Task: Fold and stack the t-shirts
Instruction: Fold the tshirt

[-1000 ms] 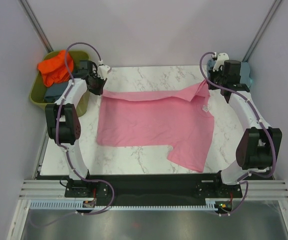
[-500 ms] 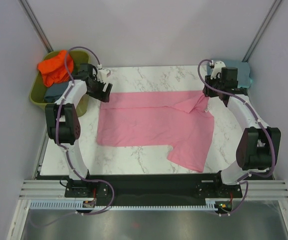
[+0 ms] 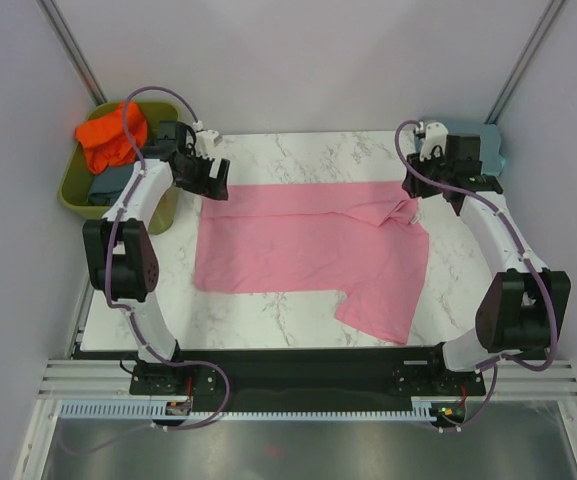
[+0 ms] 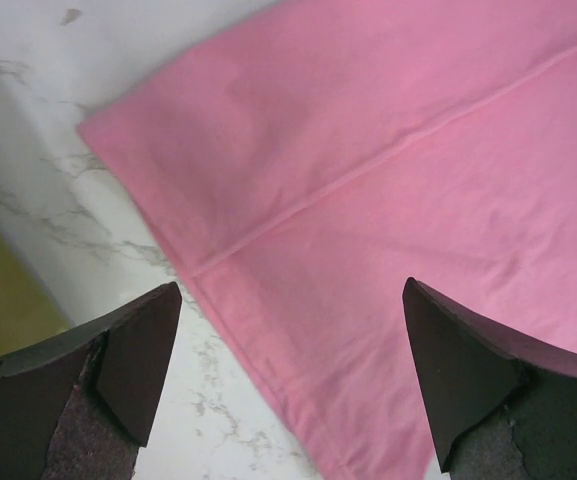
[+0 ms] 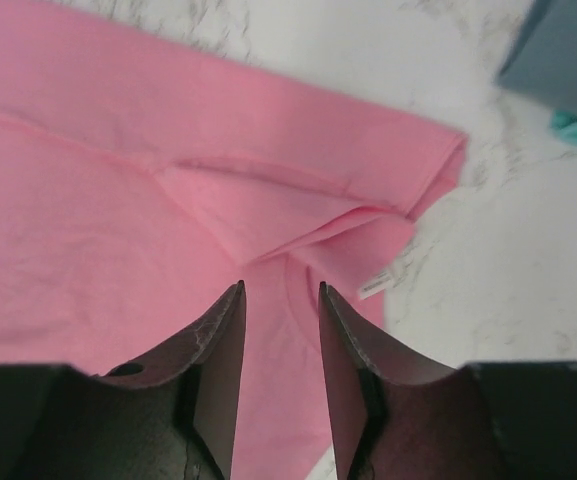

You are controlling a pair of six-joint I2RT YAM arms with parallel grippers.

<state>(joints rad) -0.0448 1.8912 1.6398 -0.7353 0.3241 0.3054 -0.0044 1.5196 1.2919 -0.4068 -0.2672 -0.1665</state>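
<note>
The pink t-shirt (image 3: 308,245) lies spread on the marble surface (image 3: 298,150), with a fold by the collar and its white neck label (image 5: 373,283) showing at the far right. The left fingers (image 4: 128,350) hang wide apart over its far left corner, grasping nothing. The right fingers (image 5: 213,360) stand a narrow gap apart above the collar, also empty. An orange t-shirt (image 3: 111,135) sits in the olive tub (image 3: 73,190) far left, and a grey-blue t-shirt (image 3: 488,140) lies far right.

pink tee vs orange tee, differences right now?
The pink tee lies spread mostly flat on the marble table; the orange tee is crumpled in the olive tub. The pink tee shows a clear sleeve; the orange tee is a shapeless heap. Both are plain-coloured.
</note>
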